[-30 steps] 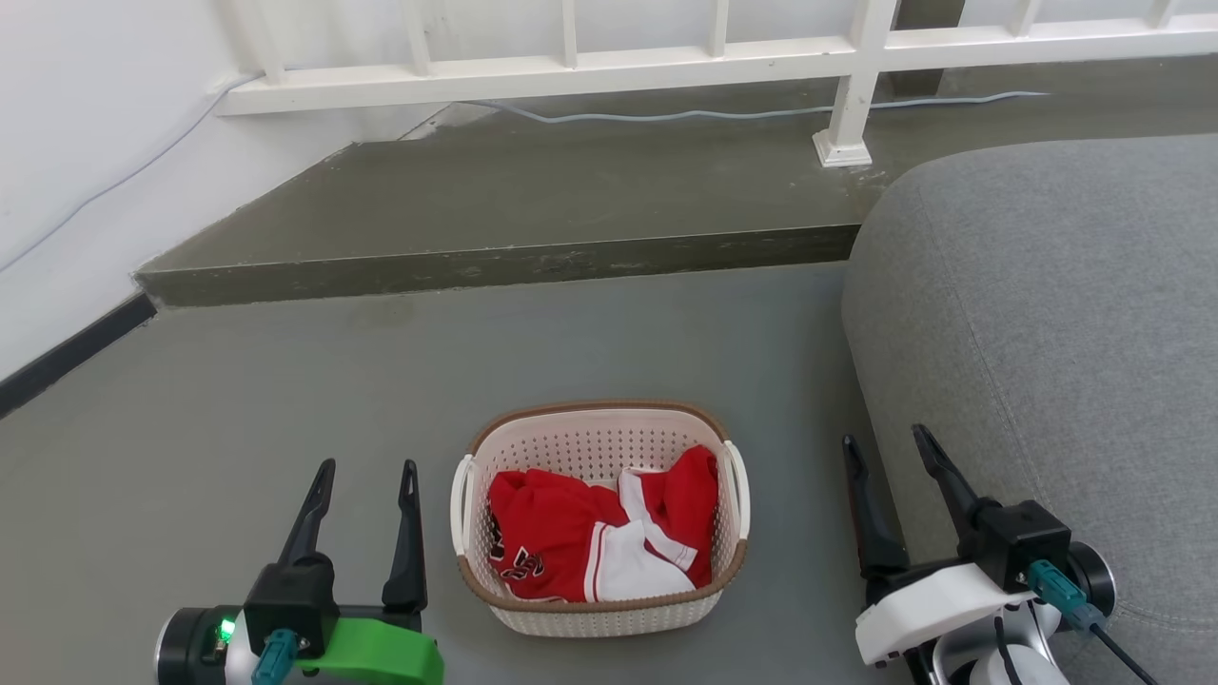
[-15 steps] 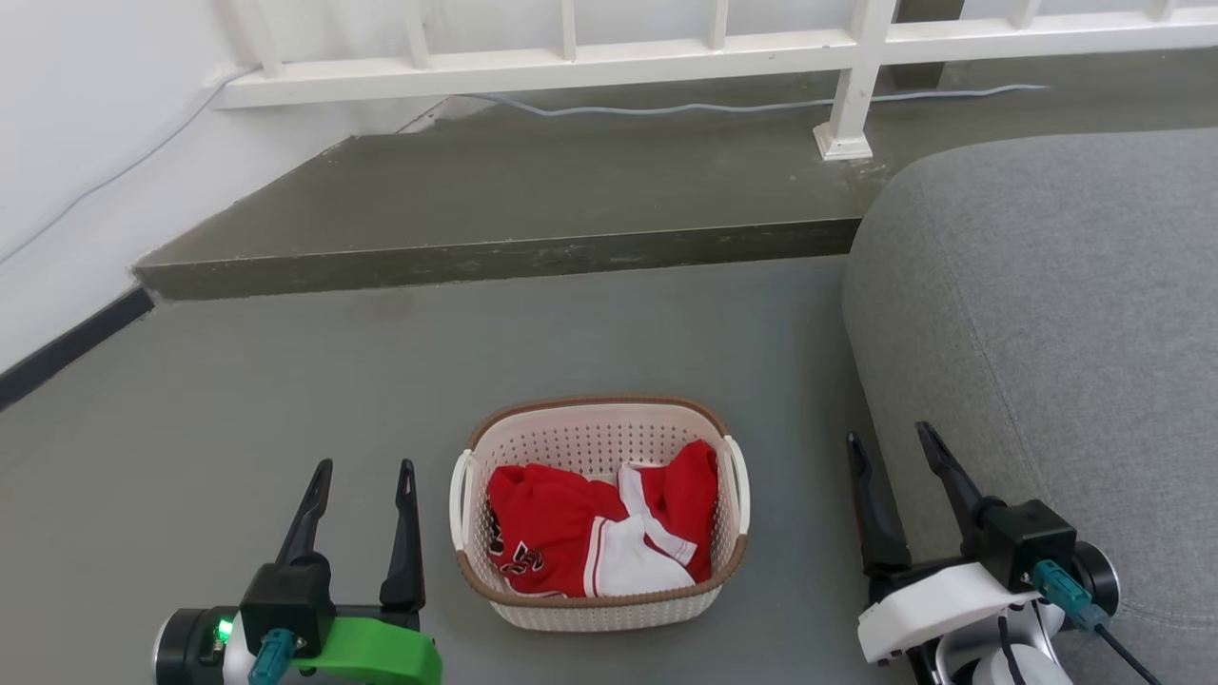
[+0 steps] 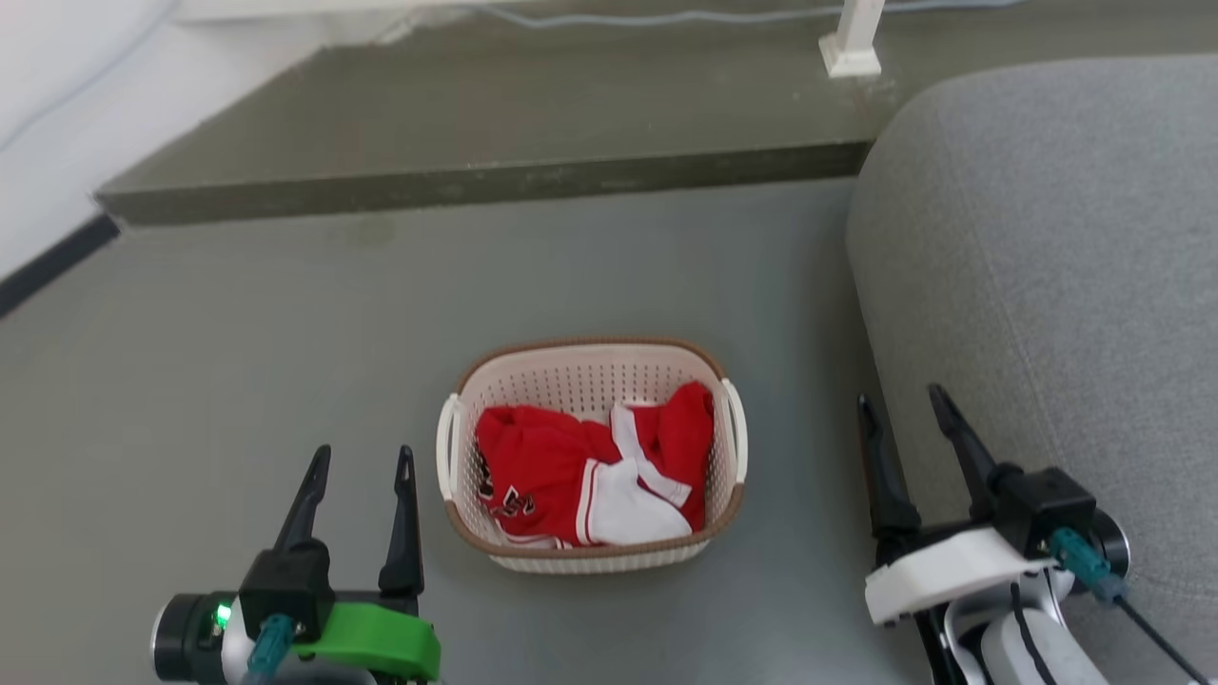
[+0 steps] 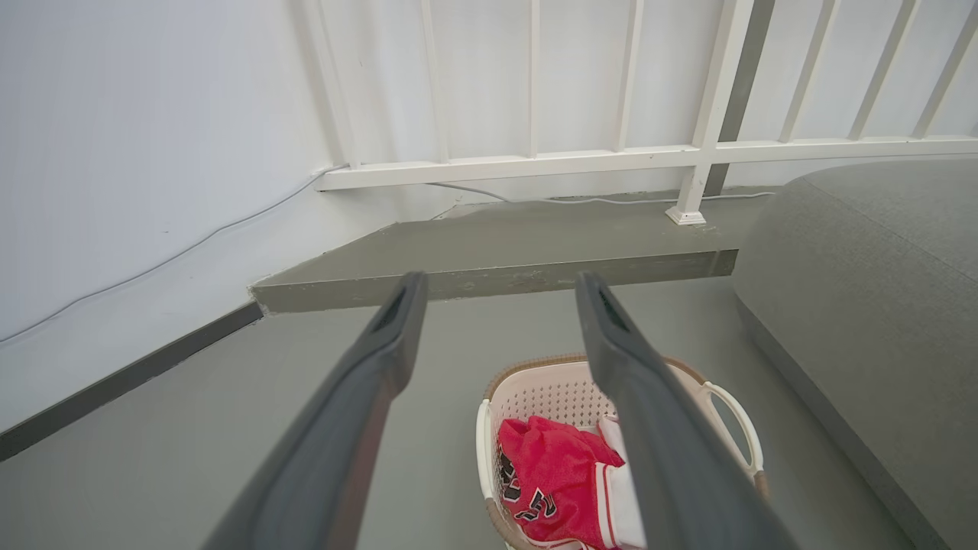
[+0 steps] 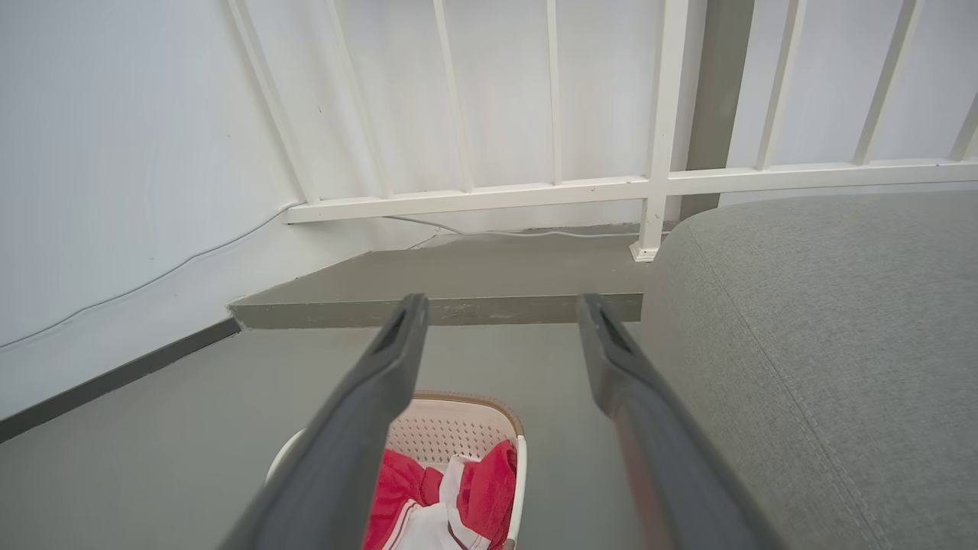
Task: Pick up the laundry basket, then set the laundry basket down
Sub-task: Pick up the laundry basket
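Evidently the head camera has dipped over the last second. The whole scene slid up the head view and the white railing mostly left it, so this is the robot bending, not things moving. Left of the laundry basket, the left gripper hangs just beside the left handle, fingers spread and holding nothing. The basket sits untouched on the grey floor, with a red and white garment heaped inside. Right of the basket, the right gripper also has its fingers spread and empty, farther from the right handle and close against the grey sofa. The pick-up looks barely begun, with the robot leaning toward the handles.
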{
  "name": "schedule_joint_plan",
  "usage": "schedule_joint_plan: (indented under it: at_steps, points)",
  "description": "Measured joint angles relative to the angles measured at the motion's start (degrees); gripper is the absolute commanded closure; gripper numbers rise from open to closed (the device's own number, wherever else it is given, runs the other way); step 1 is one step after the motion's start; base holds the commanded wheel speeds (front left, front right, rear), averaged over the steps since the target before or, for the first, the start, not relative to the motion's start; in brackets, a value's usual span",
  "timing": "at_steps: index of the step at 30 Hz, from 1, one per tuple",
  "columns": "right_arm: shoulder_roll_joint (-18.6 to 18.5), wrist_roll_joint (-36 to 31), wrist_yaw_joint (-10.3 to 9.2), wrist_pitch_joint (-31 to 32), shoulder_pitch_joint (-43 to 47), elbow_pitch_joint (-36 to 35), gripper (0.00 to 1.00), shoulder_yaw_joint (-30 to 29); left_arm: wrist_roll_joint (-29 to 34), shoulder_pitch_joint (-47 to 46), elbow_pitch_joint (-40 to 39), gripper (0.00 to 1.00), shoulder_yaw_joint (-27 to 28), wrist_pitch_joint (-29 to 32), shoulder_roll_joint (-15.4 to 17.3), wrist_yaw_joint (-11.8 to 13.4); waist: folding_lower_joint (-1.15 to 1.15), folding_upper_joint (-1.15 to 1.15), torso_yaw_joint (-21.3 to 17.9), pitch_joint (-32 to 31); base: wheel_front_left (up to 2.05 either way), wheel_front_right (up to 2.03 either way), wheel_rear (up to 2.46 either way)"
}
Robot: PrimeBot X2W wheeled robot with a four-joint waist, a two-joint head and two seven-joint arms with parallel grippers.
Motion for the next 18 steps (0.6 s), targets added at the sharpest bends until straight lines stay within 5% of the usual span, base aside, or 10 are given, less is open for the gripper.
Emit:
schedule_joint_plan:
  at_steps: [18]
  points:
    - [0.02,3.93,1.94,-0.01,-11.36,9.13,0.0,-1.72,-0.63,-12.72,10.47,0.0,0.98,0.87,-0.31,-1.27,0.0,0.0,-1.32,12.73,0.0,0.0,0.0]
